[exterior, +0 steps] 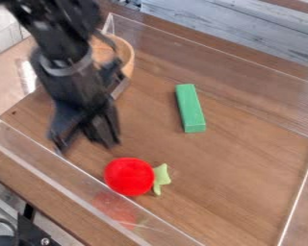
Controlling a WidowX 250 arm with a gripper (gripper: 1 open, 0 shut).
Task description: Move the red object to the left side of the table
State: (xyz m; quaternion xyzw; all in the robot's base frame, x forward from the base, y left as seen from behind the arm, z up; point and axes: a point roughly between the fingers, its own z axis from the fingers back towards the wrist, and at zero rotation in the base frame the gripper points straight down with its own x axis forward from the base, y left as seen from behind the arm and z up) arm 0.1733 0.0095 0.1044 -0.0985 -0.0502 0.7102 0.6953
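I'm watching the fingers (86, 142) over the desk (234, 183), up and to the left of the red fruit (128, 177) in my view. The fruit sits on the wood near the clear wall (80, 183) at the close edge, its leaf (161, 179) pointing right. It's standing free, nothing gripping it.

My read: this is either a fresh line-up or a clear-off after setting it down; one view won't settle which. If this spot counts as left, I want the arm lifted straight up and away, with no sideways sweep, because a round thing like that could roll at a nudge. If it needs to go further, I'd centre over the red body, square the fingers so one comes down on each side, then lower slowly. Pinch the fat middle, not the leaf, which would probably slip or twist. Watch the wall too; a finger could catch it on the way down.

Now the fingers: motion blur softens them, but I make out two tips well apart, with bare wood showing between. So they're spread, pinching nothing, and they look apart from the fruit. The green block (191, 109) and the bowl (124, 60) are out of this; I'd steer around both.
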